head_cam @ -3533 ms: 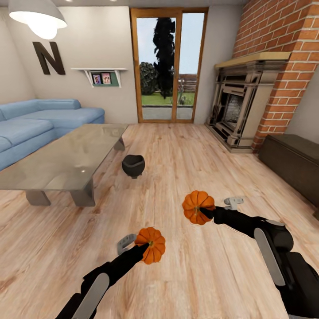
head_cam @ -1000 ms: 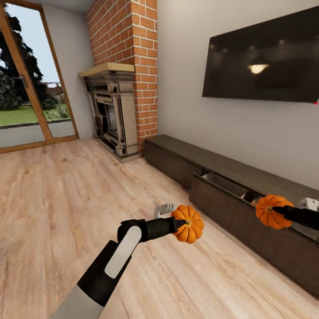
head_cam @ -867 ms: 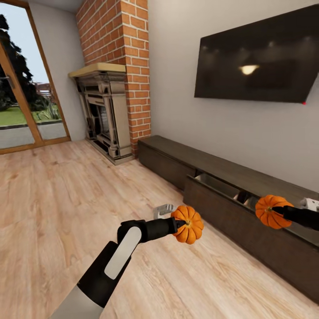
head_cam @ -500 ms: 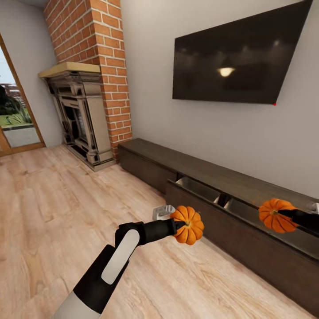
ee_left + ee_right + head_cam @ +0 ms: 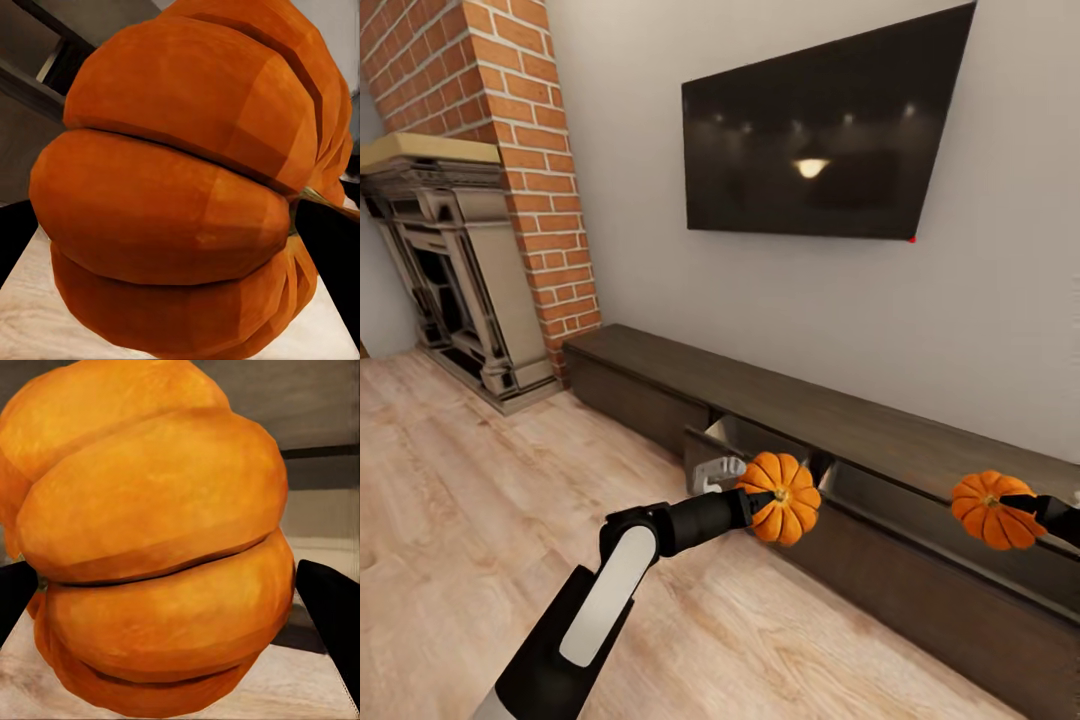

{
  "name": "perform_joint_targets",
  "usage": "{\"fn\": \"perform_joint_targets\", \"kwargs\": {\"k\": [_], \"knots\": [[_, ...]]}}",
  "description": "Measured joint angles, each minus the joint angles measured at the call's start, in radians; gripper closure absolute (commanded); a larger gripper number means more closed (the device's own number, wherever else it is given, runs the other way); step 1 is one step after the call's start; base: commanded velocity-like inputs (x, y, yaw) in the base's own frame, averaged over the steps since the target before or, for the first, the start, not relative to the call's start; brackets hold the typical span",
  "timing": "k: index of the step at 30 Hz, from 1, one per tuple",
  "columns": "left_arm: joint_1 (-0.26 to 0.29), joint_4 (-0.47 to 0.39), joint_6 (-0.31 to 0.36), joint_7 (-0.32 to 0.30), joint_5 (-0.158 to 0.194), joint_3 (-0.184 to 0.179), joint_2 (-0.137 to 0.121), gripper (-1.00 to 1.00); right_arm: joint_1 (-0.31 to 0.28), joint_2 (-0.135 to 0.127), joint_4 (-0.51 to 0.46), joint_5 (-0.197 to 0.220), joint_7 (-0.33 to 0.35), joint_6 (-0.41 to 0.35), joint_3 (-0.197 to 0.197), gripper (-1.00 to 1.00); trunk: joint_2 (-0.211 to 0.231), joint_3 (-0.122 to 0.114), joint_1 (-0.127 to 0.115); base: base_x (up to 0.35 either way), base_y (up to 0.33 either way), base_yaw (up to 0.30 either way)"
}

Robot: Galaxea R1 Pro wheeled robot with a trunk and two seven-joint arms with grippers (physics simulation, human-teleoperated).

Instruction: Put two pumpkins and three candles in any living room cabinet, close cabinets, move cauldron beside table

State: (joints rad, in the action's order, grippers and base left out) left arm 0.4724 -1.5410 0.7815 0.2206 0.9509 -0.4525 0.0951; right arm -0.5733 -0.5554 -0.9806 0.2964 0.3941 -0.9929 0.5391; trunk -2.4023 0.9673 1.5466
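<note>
Head view is swinging rightward, bringing the long dark-brown wood cabinet (image 5: 920,470) with its open drawer nearer; left hand (image 5: 760,497) and right hand (image 5: 1028,510) are each gripping a bright-orange ribbed pumpkin (image 5: 780,497) (image 5: 992,510), nearly ready to drop in.

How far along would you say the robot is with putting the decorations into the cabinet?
Early on. Done: one cabinet drawer stands open. In hand: the left gripper and right gripper each hold a pumpkin near it, neither inside yet. Left: stowing both, three candles, closing up, placing the cauldron.
</note>
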Motion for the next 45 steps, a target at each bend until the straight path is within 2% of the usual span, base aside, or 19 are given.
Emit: {"fn": "perform_joint_targets", "kwargs": {"k": [6, 10, 13, 15, 17, 18, 21, 27, 37, 39, 40, 41, 42, 45], "knots": [[0.000, -0.005, 0.001, 0.000, 0.001, 0.001, 0.000, 1.00, 0.002, 0.007, 0.005, 0.004, 0.000, 0.005, -0.005, 1.00, 0.000, -0.004, 0.000, 0.308, 0.146, -0.286], [0.000, -0.005, 0.002, 0.001, 0.001, 0.001, -0.001, 1.00, 0.012, 0.039, 0.005, 0.004, 0.003, 0.123, -0.008, 1.00, 0.000, -0.007, 0.000, 0.279, 0.207, -0.136], [0.000, -0.005, 0.002, 0.001, -0.005, 0.000, -0.005, 1.00, 0.017, 0.054, 0.006, -0.002, 0.005, 0.164, -0.010, 1.00, 0.000, -0.007, 0.000, 0.116, 0.085, -0.026], [-0.005, -0.004, 0.001, 0.002, -0.005, -0.001, -0.011, 1.00, 0.041, 0.090, 0.008, -0.038, 0.007, 0.181, -0.014, 1.00, 0.000, -0.007, 0.000, 0.030, 0.022, -0.007], [-0.015, -0.003, 0.001, 0.003, -0.012, 0.001, -0.023, 1.00, 0.064, 0.131, 0.008, -0.139, 0.007, 0.229, -0.019, 1.00, 0.000, -0.007, 0.000, 0.012, 0.009, -0.003], [-0.017, -0.002, 0.001, 0.003, -0.011, 0.001, -0.029, 1.00, 0.070, 0.146, 0.009, -0.176, 0.008, 0.260, -0.021, 1.00, 0.000, -0.007, 0.000, 0.006, 0.005, -0.001], [-0.020, 0.003, -0.001, 0.003, -0.010, 0.001, -0.036, 1.00, 0.079, 0.168, 0.050, -0.242, 0.010, 0.315, -0.023, 1.00, 0.000, -0.007, 0.000, 0.002, 0.002, -0.001], [-0.021, 0.005, -0.002, 0.003, -0.009, 0.001, -0.038, 1.00, 0.081, 0.173, 0.059, -0.243, 0.011, 0.328, -0.021, 1.00, 0.000, -0.008, 0.000, 0.061, 0.000, -0.123], [-0.023, 0.006, -0.003, 0.006, -0.012, -0.001, -0.038, 1.00, 0.078, 0.169, 0.065, -0.241, 0.019, 0.333, -0.023, 1.00, 0.000, -0.011, 0.000, 0.269, -0.024, -0.284], [-0.023, 0.007, -0.004, 0.006, -0.012, -0.001, -0.038, 1.00, 0.079, 0.171, 0.059, -0.233, 0.059, 0.333, -0.024, 1.00, 0.000, -0.012, 0.000, 0.057, -0.015, -0.291], [-0.023, 0.008, -0.004, 0.005, -0.012, -0.001, -0.038, 1.00, 0.079, 0.172, 0.057, -0.237, 0.124, 0.333, -0.023, 1.00, 0.000, -0.012, 0.000, 0.021, -0.006, -0.291], [-0.023, 0.009, -0.004, 0.005, -0.012, -0.001, -0.038, 1.00, 0.079, 0.172, 0.056, -0.229, 0.147, 0.331, -0.023, 1.00, 0.000, -0.013, 0.000, 0.014, -0.004, -0.291], [-0.023, 0.009, -0.004, 0.005, -0.012, 0.000, -0.038, 1.00, 0.079, 0.172, 0.056, -0.247, 0.160, 0.336, -0.023, 1.00, 0.000, -0.013, 0.000, 0.009, -0.002, -0.291], [-0.023, 0.009, -0.003, 0.004, -0.013, 0.000, -0.038, 1.00, 0.080, 0.172, 0.056, -0.249, 0.180, 0.337, -0.024, 1.00, 0.000, -0.014, 0.000, 0.004, -0.001, -0.291]]}}
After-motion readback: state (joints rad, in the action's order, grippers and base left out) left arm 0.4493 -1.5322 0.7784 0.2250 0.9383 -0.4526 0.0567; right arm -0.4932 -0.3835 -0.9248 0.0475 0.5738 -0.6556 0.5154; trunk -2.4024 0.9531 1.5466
